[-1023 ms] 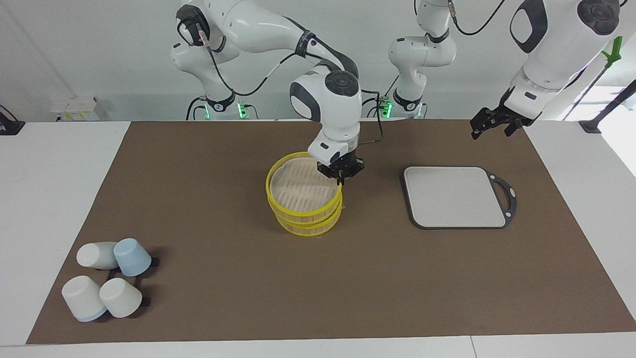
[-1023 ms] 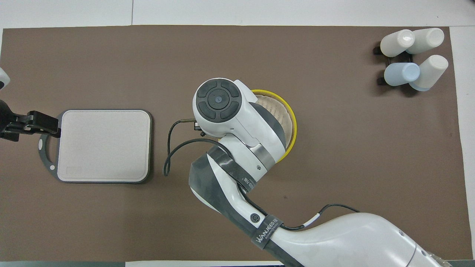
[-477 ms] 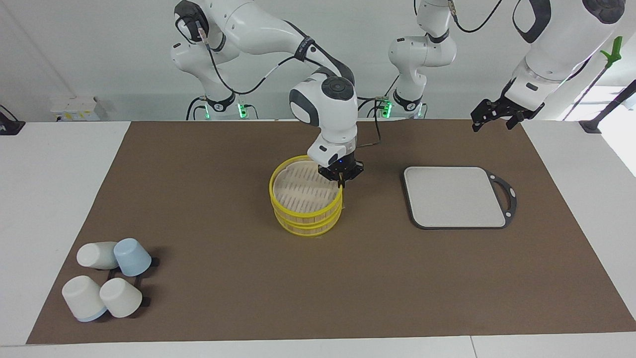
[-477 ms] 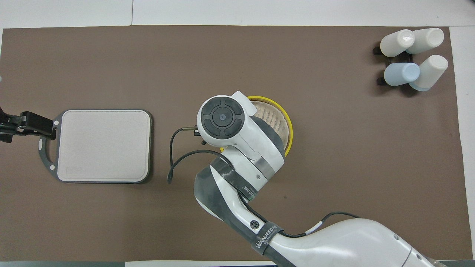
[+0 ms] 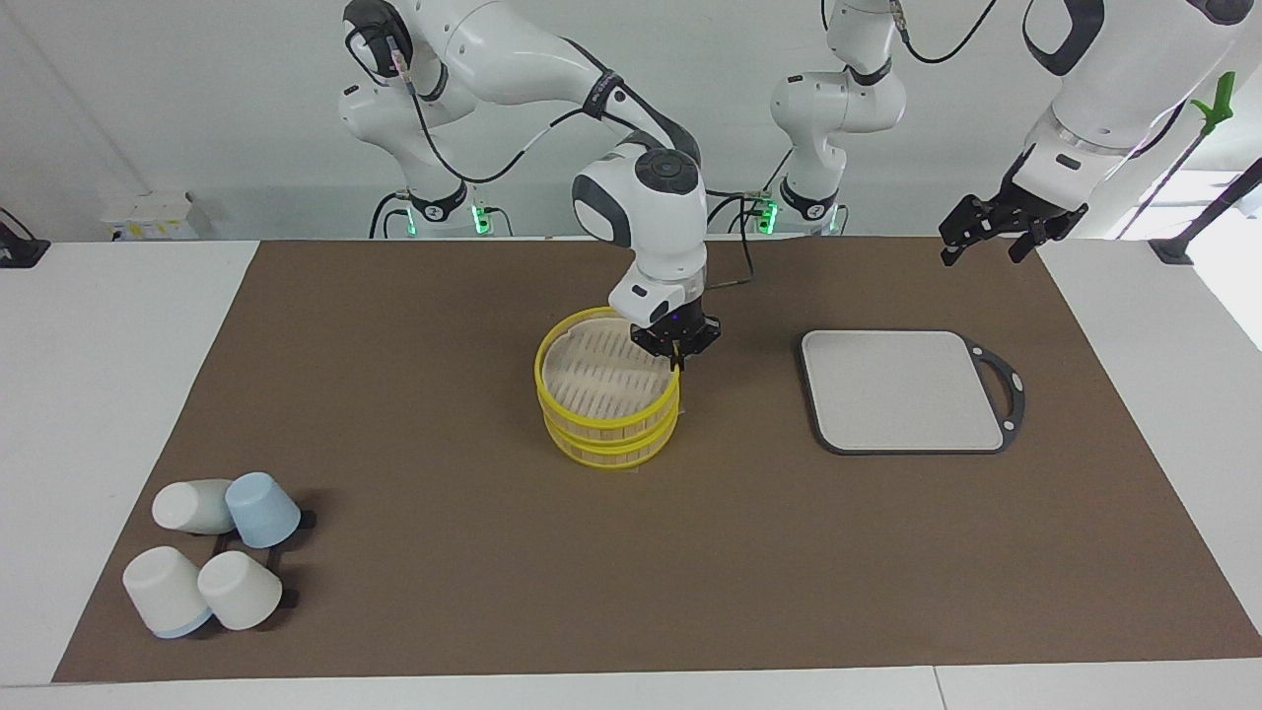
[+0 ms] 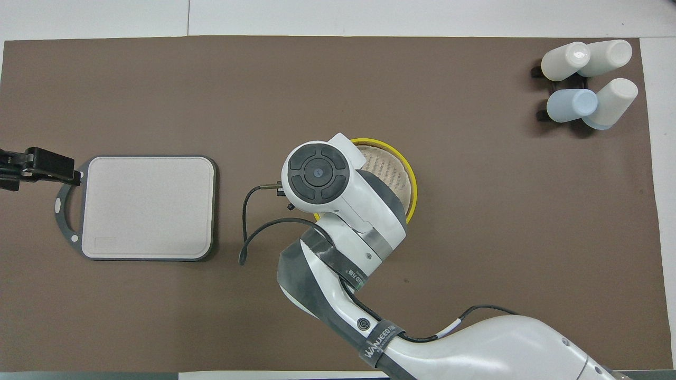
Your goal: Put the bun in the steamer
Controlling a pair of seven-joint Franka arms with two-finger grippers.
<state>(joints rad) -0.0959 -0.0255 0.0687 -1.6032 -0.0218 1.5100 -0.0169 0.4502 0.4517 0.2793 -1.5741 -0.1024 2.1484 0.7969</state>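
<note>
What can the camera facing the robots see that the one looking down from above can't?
Only the facing view shows the right pincer shut on the steamer rim, the steamer's two stacked tiers, and the arm bases. Only the overhead view shows the right arm's round grey cap covering part of the steamer. Both show the grey board, the four cups and the left pincer up in the air by the board's handle. Neither shows a bun.

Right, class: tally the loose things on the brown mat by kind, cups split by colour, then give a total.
White cups: 3
Blue cups: 1
Yellow-rimmed steamer: 1
Grey board: 1
Black cup rack: 1
Total: 7
No bun is visible in either view.
</note>
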